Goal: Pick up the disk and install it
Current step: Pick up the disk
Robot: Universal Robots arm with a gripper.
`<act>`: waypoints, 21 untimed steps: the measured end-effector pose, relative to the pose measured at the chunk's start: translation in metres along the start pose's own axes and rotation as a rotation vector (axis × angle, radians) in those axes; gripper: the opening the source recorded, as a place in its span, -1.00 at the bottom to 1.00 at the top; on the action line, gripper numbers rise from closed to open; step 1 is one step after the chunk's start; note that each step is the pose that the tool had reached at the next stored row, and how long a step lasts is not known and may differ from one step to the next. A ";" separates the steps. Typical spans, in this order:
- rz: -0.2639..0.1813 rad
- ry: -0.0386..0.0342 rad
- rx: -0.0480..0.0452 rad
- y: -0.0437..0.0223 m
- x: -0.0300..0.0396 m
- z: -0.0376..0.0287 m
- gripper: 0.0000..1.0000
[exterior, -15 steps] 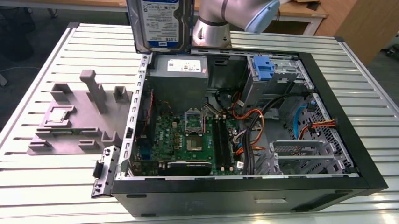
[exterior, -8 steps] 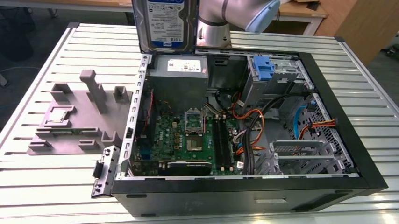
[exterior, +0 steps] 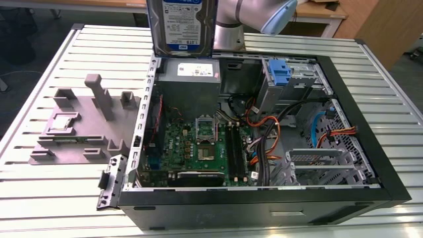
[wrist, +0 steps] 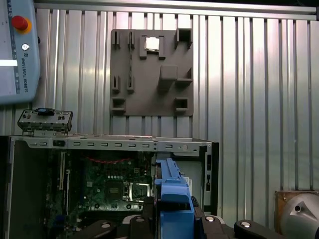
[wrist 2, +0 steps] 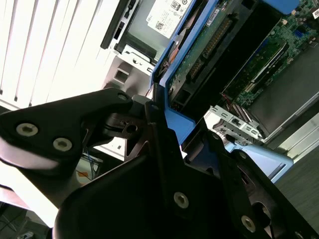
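gripper (wrist: pixel 173 214) clenched on the disk (exterior: pixel 182 25), held upright over the open case (exterior: pixel 264 206); pickup done, install needs careful alignment.

Robotics lab/workshop: slatted alu bench (exterior: pixel 53 198), opened PC case (exterior: pixel 264 204), grey jig plate (exterior: pixel 66 148), teach pendant (wrist: pixel 15 59).

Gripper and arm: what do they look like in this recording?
In the exterior view the arm is a silver-grey metal tube with a pale blue joint cap. In both wrist views the gripper is matte black, built of flat angular linkage bars joined by silver screw heads.
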State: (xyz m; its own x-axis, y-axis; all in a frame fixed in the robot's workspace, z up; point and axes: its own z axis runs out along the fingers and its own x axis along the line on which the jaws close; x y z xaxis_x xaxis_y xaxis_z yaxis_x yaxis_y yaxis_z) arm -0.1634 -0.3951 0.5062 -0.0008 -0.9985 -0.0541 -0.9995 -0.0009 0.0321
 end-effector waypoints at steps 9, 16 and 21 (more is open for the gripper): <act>0.000 0.0000 0.0000 -0.0116 0.0000 -0.0002 -0.27; 0.000 0.0000 0.0000 -0.0237 0.0000 -0.0006 -0.27; 0.000 0.0001 -0.0001 -0.0338 -0.0001 -0.0009 -0.27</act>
State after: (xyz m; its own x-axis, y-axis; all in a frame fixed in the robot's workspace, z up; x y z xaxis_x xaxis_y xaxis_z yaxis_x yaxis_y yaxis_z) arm -0.1297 -0.3950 0.5060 -0.0009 -0.9985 -0.0540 -0.9995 -0.0009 0.0322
